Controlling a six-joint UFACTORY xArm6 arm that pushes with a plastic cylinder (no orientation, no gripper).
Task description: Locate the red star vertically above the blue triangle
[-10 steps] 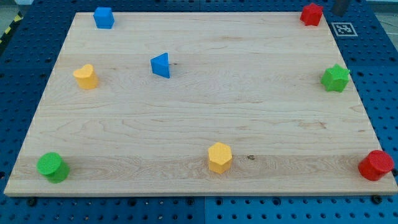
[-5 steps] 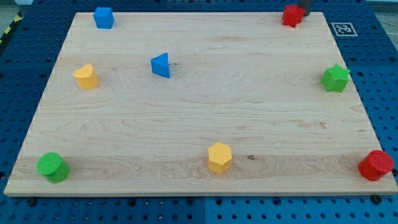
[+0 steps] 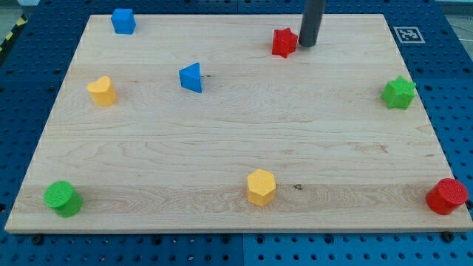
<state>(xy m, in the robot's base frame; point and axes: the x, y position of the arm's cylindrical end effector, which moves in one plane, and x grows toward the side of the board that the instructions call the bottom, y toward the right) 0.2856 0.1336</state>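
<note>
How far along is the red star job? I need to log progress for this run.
Done: the red star is off the top right corner, well along the board's top edge. In hand: my tip sits right against the star's right side, placed to push it toward the view's left. Left: the star is right of the blue triangle and must travel further left until it sits directly above it.

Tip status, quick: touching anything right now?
My tip: no gripper, holds nothing; it sits against the red star, on the star's right in the view.
</note>
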